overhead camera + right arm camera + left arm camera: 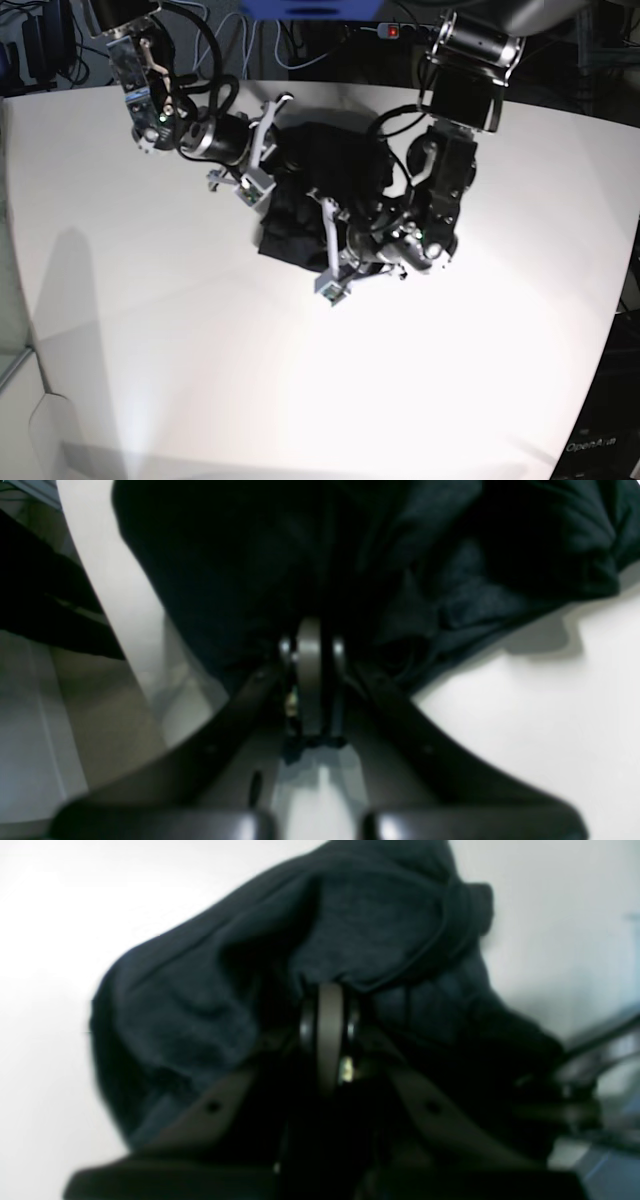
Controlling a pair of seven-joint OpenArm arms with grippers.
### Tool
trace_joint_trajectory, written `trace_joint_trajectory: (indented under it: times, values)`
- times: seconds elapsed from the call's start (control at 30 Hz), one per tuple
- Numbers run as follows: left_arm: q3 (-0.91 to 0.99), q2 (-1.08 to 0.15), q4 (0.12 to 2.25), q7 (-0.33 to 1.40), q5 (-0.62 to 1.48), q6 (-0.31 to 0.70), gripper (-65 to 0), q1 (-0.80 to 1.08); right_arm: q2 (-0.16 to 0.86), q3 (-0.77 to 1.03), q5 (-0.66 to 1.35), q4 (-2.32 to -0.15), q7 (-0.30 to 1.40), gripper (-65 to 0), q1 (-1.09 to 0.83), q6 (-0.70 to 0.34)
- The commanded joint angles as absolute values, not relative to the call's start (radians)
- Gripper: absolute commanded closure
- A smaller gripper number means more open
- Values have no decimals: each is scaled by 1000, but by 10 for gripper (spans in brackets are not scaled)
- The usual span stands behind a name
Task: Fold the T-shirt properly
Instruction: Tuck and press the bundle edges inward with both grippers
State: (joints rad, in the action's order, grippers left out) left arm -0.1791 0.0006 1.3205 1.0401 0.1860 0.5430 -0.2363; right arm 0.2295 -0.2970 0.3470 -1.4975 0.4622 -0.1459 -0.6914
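The black T-shirt [335, 160] lies bunched in a crumpled heap in the middle of the white table [150, 330]. My left gripper [325, 992] is shut, its fingertips pinching a fold of the T-shirt [360, 930], which mounds up beyond them. In the base view this gripper [305, 215] reaches into the heap's near side from the right. My right gripper [310, 627] is shut too, its tips buried in the dark T-shirt [240, 555] draped over them. In the base view it [285, 165] enters the heap from the upper left.
Both arms crowd over the heap, the left arm's wrist [415, 240] close to the right arm's white mount [250, 160]. In the right wrist view the table edge [115, 610] runs close on the left, with floor beyond. Cables [300, 45] hang behind the table.
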Motion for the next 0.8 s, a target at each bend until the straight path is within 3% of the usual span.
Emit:
trace_joint_trajectory:
  times: [0.0, 0.2, 0.33, 0.77]
  values:
    - [-177, 19, 1310, 1012, 194, 542, 0, -260, 232, -298, 334, -1504, 481, 0, -145, -698]
    - [-173, 19, 1222, 934, 194, 541, 0, -262, 239, -292, 334, -1504, 481, 0, -147, -698]
    - [-84, 15, 1221, 937, 196, 466, 0, -286, 257, -294, 332, -1501, 478, 0, -150, -698]
    - [-41, 1, 1230, 937, 208, 467, 0, -375, 260, -295, 332, -1494, 478, 0, -160, -698]
